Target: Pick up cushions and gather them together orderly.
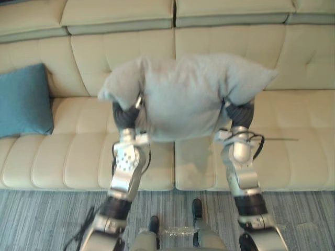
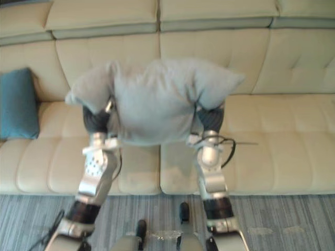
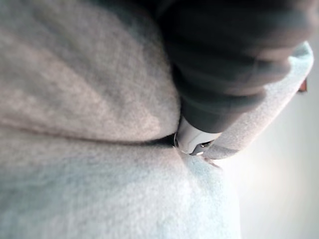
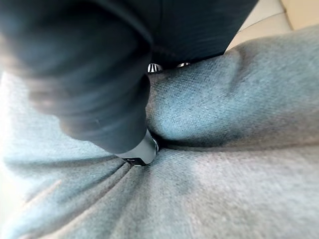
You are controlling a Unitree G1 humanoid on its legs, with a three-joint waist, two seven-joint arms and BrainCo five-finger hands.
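**Grey cushion held up between both hands over the sofa**

We see the grey cushion [image 1: 183, 99] raised above the seat of the cream sofa [image 1: 293, 151], in front of the backrest and near the sofa's middle. It is a pale grey-blue, plump and soft, with a fine woven texture that shows up close in the wrist views. Its two upper corners stick out sideways. Its flanks are squeezed inward, and its lower edge hangs in a rounded sag.

The left hand [image 1: 124, 116] presses into the cushion's left flank and the right hand [image 1: 239, 112] into its right flank. The fabric bulges over each dark ribbed cover. In the left wrist view the left hand [image 3: 234, 74] sinks into a deep fold, and only a silver piece shows at the crease. The right wrist view shows the right hand [image 4: 94, 84] buried in the same way. With the fingers lost in the fabric, we cannot tell whether either hand is curled or straight.

A blue cushion [image 1: 23, 99] leans on the backrest at the sofa's left end, well apart from the grey one. A grey striped carpet [image 1: 52, 214] lies in front.
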